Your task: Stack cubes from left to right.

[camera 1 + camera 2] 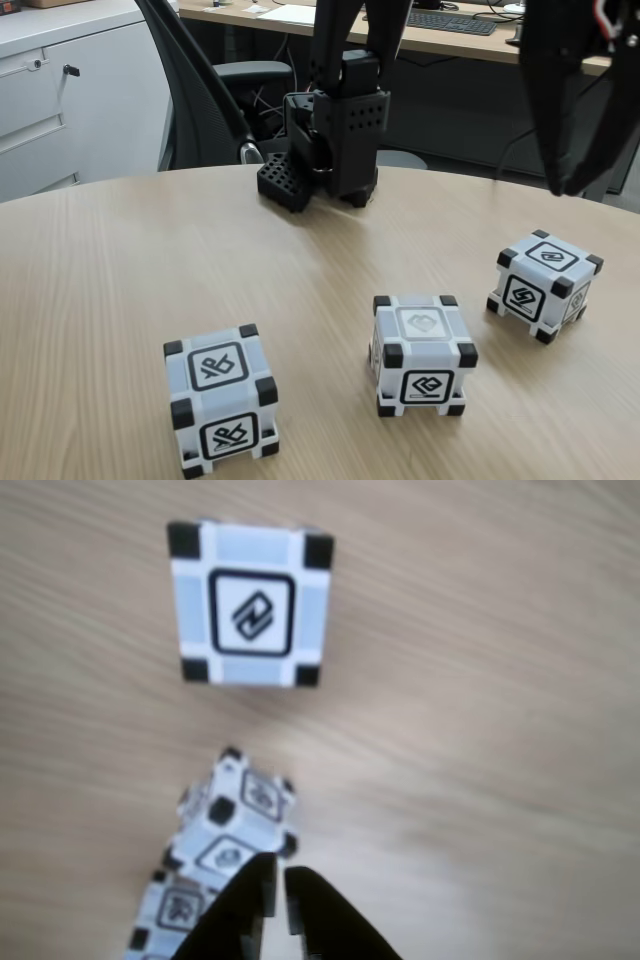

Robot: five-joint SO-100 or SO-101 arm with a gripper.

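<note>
In the fixed view, three cubes sit apart on the wooden table (120, 260): the left cube (221, 398) near the front edge, the middle cube (421, 352) to its right, the right cube (545, 283) farther back. The arm's black base (335, 140) stands at the table's far side, and a dark part of the arm hangs at the upper right. In the other view, the gripper (277, 895) enters from below, its fingers pressed nearly together on nothing, hanging above the table. One cube (250, 602) lies ahead of it, with two more, blurred, beside its tips at lower left.

The other view is motion-blurred, the pincer (277, 900) cut by its bottom edge, partly covering two cubes (240, 825).
</note>
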